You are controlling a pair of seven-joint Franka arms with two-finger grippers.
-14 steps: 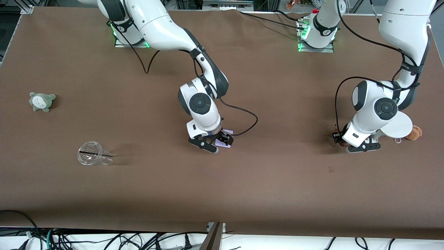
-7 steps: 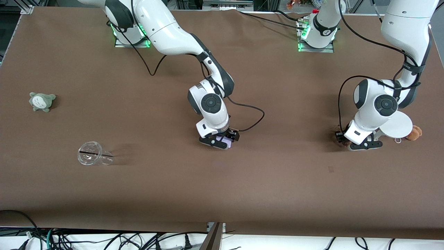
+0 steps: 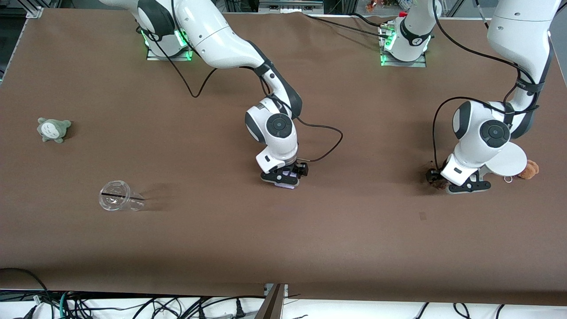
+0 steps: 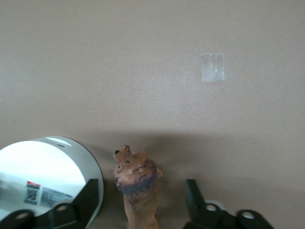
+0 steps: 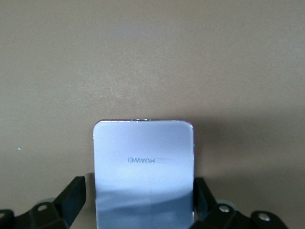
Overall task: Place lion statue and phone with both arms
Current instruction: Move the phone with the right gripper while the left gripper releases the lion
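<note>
The clear plastic cup [image 3: 116, 201] is lying empty on the desk [image 3: 283, 230]. The right end effector [image 3: 283, 177] is open around the phone [image 5: 143, 174], mostly hiding it. The left end effector [image 3: 458, 185] is sitting open around the lion statue [image 4: 137, 183].

the right gripper [image 3: 285, 177] lowers over the phone [image 3: 285, 182]. the left gripper [image 3: 458, 182] tilts slightly at the lion statue [image 3: 436, 180].

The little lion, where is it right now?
The lion statue sits between the open fingers of the left end effector, toward the left arm's end of the table, right beside the white round stand.
</note>
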